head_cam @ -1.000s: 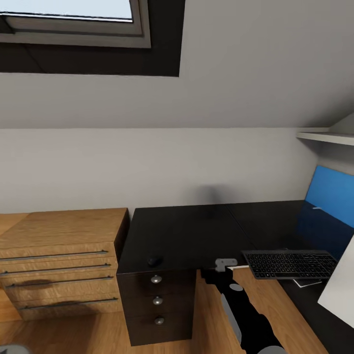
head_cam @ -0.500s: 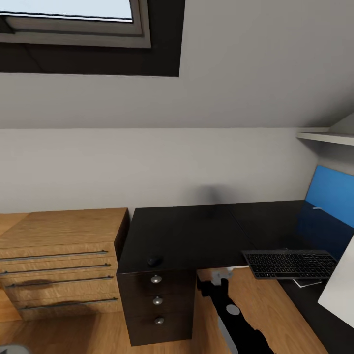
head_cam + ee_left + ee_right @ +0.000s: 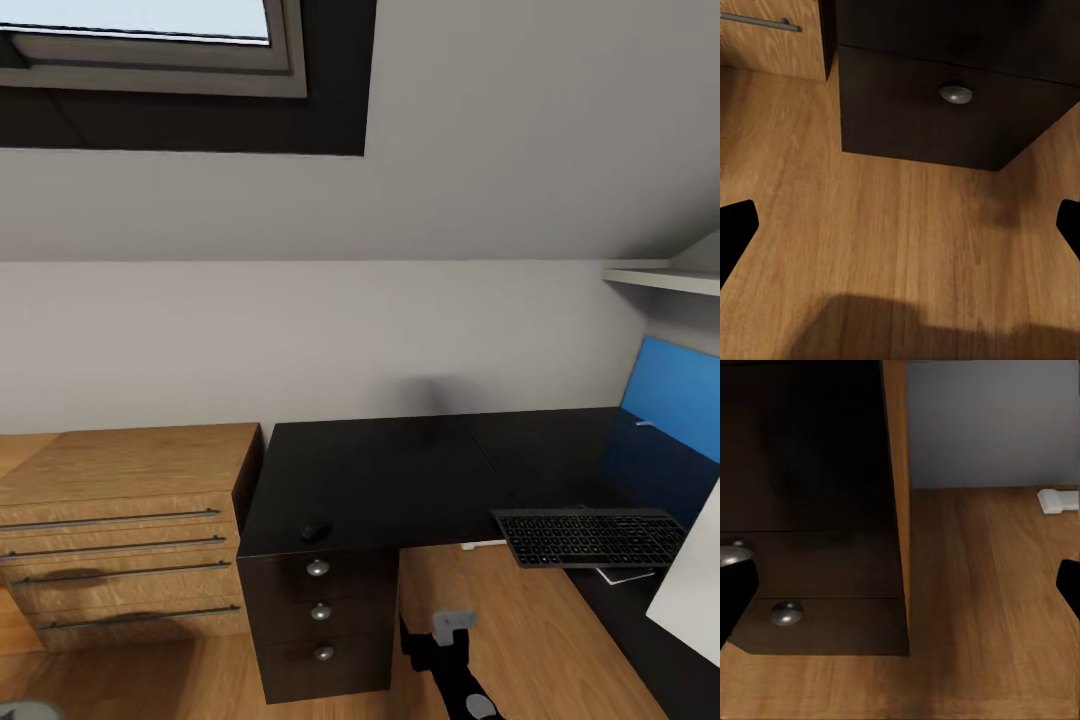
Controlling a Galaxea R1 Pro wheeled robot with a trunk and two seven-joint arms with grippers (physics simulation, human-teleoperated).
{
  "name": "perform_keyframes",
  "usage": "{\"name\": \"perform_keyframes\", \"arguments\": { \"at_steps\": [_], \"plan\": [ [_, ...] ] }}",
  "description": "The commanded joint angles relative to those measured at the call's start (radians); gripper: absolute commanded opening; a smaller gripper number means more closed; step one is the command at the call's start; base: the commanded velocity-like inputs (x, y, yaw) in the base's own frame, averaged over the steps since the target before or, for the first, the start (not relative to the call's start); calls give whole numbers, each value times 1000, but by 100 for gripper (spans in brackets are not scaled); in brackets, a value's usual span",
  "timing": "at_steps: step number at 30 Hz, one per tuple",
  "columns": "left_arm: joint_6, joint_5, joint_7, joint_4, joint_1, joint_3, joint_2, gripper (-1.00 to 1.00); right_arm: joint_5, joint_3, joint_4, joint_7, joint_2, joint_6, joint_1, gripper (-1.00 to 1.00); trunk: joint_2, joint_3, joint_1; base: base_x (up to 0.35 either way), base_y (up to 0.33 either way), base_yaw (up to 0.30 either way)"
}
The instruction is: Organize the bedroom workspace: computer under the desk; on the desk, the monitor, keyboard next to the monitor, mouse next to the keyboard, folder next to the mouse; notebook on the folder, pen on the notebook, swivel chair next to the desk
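Nearest to us, our right pincer [image 3: 452,628] hangs low by the black drawer unit [image 3: 320,610], its fingertips spread wide with nothing between them; our left pincer [image 3: 900,225] is likewise released above the wood floor [image 3: 870,247]. Farther up on the table [image 3: 400,470], the mouse [image 3: 314,530] sits at the front edge, up-left of the right pincer. The keyboard [image 3: 590,535] lies up-right, long axis across us, the blue panel [image 3: 672,395] beyond; we judge the right arm nearer both.

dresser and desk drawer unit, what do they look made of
The dresser looks like light wood or wood veneer: grain shows, with dark metal-looking bar handles. The desk drawer unit looks like matte black laminate or painted board, with shiny round silver knobs, probably metal.
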Motion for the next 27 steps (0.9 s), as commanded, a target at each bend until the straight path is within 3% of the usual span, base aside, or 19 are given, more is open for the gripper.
{"name": "perform_keyframes", "arguments": {
  "at_steps": [1, 12, 27],
  "plan": [
    [-3, 4, -1, 0, -1, 1, 0, 100, 3, 3, 18, -4, 0, -5, -1, 100, -1, -1, 0, 0, 0, 0],
    [-4, 4, 0, 0, 0, 1, 1, 100, 4, -1, 181, -5, -3, -105, -1, 100, -1, -1, 0, 0, 0, 0],
    [-4, 3, 0, 0, 0, 1, 1, 100, 5, -2, 223, -6, -8, -135, -1, 100, -1, -1, 0, 0, 0, 0]
  ]
}}
